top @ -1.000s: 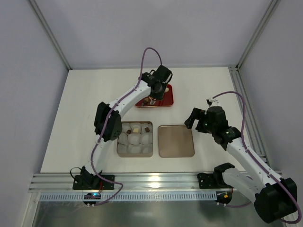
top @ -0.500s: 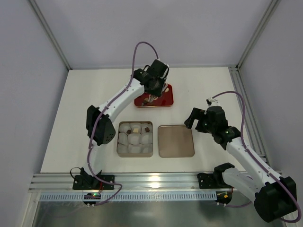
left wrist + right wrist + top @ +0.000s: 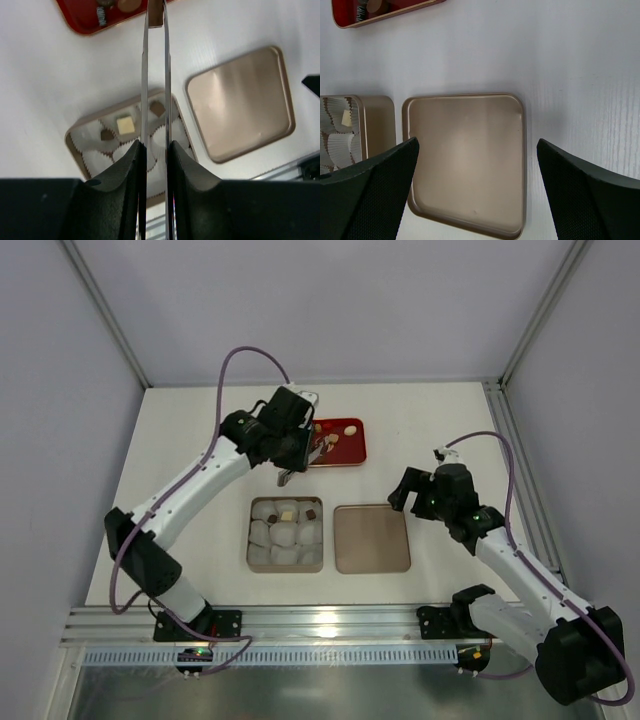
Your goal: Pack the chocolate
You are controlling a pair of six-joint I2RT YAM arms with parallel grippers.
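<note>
My left gripper [image 3: 288,452] [image 3: 154,145] is shut on a pair of thin metal tweezers [image 3: 144,75]. A small brown chocolate [image 3: 156,18] is pinched at their tips, hanging between the red tray [image 3: 352,452] and the gold tin [image 3: 251,540]. In the tin, white paper cups [image 3: 285,552] fill the rows. A cream cube [image 3: 125,125] and two brown pieces [image 3: 106,134] [image 3: 158,107] lie in the far row. More chocolate [image 3: 350,429] is on the red tray. My right gripper [image 3: 412,490] [image 3: 477,145] is open above the tin's lid [image 3: 465,160].
The gold lid [image 3: 372,538] lies flat just right of the tin. An aluminium rail [image 3: 320,622] runs along the near table edge. White walls and frame posts enclose the back and sides.
My left arm has swung left and back from over the red tray, toward the tin, carrying the tweezers. The right arm has not moved.
</note>
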